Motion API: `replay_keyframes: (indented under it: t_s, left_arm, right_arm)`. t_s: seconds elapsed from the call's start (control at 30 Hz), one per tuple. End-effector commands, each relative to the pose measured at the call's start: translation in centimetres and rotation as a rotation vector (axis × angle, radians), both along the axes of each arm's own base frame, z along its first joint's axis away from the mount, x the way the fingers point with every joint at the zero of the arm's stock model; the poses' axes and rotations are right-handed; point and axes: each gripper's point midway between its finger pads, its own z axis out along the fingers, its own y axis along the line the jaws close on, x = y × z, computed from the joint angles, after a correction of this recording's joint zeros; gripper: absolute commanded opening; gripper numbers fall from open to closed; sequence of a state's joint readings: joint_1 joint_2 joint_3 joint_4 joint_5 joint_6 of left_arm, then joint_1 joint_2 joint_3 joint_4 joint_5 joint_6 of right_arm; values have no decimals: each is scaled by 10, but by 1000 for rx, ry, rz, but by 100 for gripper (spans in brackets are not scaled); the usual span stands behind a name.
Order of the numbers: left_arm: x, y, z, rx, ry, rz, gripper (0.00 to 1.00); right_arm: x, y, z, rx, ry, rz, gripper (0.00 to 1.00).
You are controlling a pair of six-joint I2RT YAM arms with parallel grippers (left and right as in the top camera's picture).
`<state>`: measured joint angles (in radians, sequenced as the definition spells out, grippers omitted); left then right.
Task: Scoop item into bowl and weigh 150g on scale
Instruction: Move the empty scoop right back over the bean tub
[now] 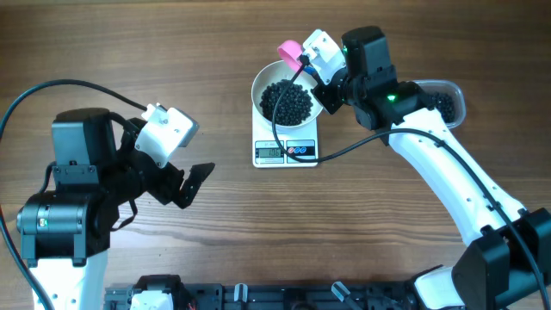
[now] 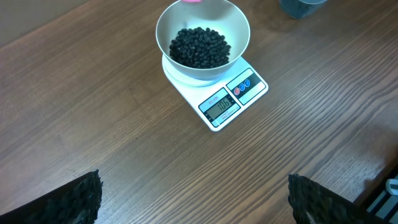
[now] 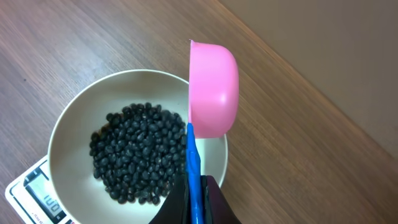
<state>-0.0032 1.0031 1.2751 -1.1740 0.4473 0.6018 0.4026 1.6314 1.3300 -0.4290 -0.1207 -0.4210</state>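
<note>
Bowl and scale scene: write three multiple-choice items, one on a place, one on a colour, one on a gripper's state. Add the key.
1. Where does the white bowl stand?
A. on a shelf
B. on a tray
C. on the scale

2. What colour is the cup of the scoop held by the right gripper?
A. pink
B. green
C. yellow

3. How is the left gripper?
A. shut on the scoop
B. open and empty
C. shut on the bowl

Key:
1 C: the scale's display and buttons stick out from under the bowl.
2 A: the right wrist view shows a pink cup over the bowl's rim.
3 B: its jaws stand wide apart over the table, with nothing between them.
</note>
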Motion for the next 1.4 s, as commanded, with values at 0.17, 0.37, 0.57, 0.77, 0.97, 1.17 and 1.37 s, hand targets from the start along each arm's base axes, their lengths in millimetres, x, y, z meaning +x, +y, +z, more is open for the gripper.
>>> replay_keyframes:
  t_s: [0.17,0.37,0.57,0.77,0.97,1.17,1.37]
  left_arm:
    - [1,-1,7,-4,-25,-19,100]
    - [1,-1,7,-4,-25,-19,100]
    - [1,-1,7,-4,-25,-19,100]
    - [1,-1,7,-4,-25,-19,100]
    - [1,-1,7,-4,-25,-19,100]
    - [1,-1,7,-4,-25,-19,100]
    - [1,-1,7,-4,-25,-19,100]
  right_arm:
    - [-1,0,24,70,-33,-33,4]
    - [0,-11,51,71,-113,-74,4]
    - [-8,-43,98,102,-210,-135,4]
    - [-22,-130,152,118,-326,-323,4]
    - [-48,-216,98,-21,-99,-510,4]
    - [-80,-231,43,-101,157,-538,4]
    - [-82,-239,-8,-175,350,-557,4]
